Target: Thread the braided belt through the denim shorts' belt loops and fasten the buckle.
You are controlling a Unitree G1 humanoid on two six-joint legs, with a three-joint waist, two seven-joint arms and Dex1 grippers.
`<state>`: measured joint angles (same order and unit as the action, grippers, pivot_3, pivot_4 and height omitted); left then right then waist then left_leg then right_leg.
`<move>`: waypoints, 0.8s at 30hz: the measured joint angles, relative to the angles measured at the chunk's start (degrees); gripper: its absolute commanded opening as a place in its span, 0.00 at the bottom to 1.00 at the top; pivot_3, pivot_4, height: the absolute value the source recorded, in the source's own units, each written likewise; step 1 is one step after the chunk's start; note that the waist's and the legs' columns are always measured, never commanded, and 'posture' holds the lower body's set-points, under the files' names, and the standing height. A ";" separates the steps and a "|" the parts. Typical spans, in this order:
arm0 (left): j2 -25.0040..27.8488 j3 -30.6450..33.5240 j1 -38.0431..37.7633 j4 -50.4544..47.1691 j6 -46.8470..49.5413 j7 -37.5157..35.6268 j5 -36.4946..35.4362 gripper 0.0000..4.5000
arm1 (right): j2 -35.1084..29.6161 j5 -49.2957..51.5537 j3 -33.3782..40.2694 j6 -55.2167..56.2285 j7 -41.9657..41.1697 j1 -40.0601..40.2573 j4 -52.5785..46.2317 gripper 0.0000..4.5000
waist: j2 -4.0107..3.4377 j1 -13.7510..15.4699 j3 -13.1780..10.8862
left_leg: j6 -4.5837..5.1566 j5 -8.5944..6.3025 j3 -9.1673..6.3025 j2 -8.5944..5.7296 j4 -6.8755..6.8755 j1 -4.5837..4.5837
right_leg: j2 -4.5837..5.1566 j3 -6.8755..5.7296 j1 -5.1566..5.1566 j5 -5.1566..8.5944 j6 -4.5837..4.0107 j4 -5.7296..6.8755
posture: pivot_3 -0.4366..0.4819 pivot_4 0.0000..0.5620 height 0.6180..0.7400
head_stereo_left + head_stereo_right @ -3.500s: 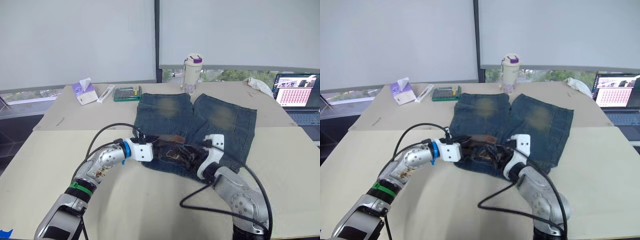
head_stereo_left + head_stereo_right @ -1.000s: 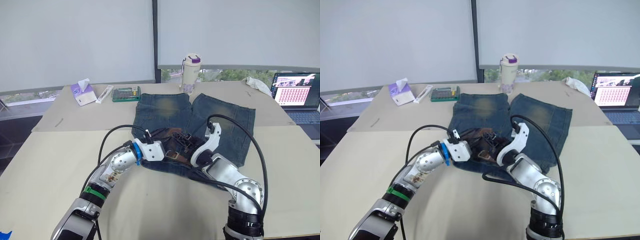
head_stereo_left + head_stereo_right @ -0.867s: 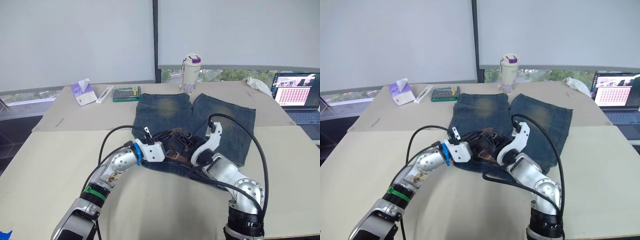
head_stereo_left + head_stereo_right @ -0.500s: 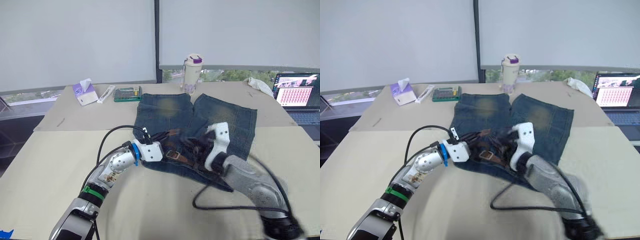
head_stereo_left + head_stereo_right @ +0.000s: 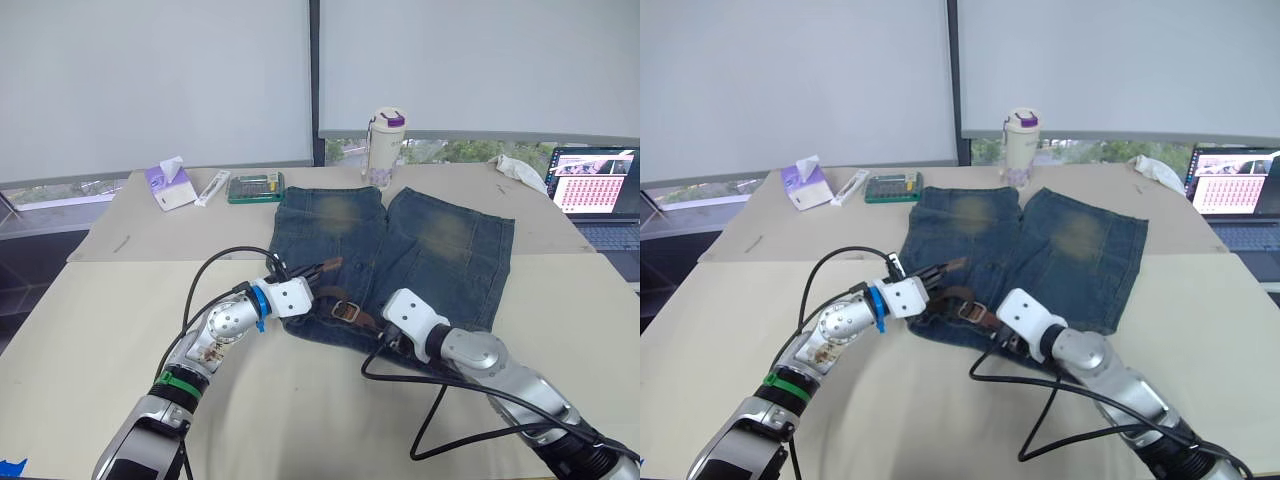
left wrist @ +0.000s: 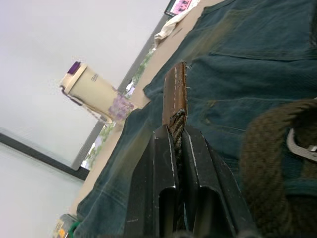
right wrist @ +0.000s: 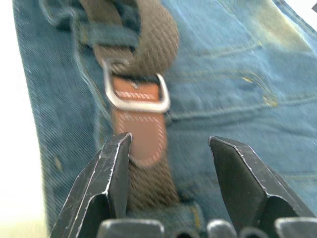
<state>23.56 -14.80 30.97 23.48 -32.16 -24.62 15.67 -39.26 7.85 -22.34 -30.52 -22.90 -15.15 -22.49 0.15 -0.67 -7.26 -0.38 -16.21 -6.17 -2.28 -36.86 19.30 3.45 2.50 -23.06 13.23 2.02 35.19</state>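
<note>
The left gripper (image 6: 174,148) has its jaws clamped on the belt (image 6: 174,96) tip; the right gripper (image 7: 168,163) gapes above the buckle (image 7: 134,94); a tug could drag the tip clear.

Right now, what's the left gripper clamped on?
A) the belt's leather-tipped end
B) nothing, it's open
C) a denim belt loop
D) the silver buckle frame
A. In the left wrist view the left gripper has its fingers shut on the braided belt at its brown leather tip; the buckle lies apart on the denim shorts, in front of the open right gripper.
</note>
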 measured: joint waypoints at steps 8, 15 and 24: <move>-0.06 0.04 0.00 0.05 0.05 -0.65 -0.02 0.00 | 3.99 -2.20 0.49 -2.25 -2.86 0.59 -0.05 0.62 | 0.00 -0.01 0.00 | 0.00 0.00 -0.01 -0.01 0.00 0.00 | -0.01 0.01 -0.02 -0.01 -0.02 0.02 | 0.48 0.27 1.00; -0.05 0.03 0.00 0.06 0.09 -1.31 -0.02 0.00 | 4.57 -8.54 0.46 -2.24 -2.00 0.06 1.35 0.45 | 0.00 0.05 0.00 | -0.01 0.01 0.00 -0.02 0.00 0.00 | 0.00 0.00 -0.02 -0.01 -0.02 0.02 | 0.48 0.27 1.00; 1.35 -1.95 2.13 0.03 0.96 -6.39 0.90 0.00 | -2.89 -25.38 -4.39 12.15 -1.44 -0.34 5.46 0.00 | 0.00 0.43 0.00 | -0.04 0.03 0.01 -0.10 -0.04 0.01 | 0.05 -0.01 0.00 -0.01 -0.01 0.02 | 0.48 0.27 1.00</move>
<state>24.91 -16.75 33.10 23.51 -31.20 -31.01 16.57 -42.15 -17.53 -26.73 -18.37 -24.34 -15.49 -17.03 0.15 -0.24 -7.26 -0.43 -16.18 -6.16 -2.38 -36.90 19.31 3.50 2.48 -23.06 13.22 2.01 35.20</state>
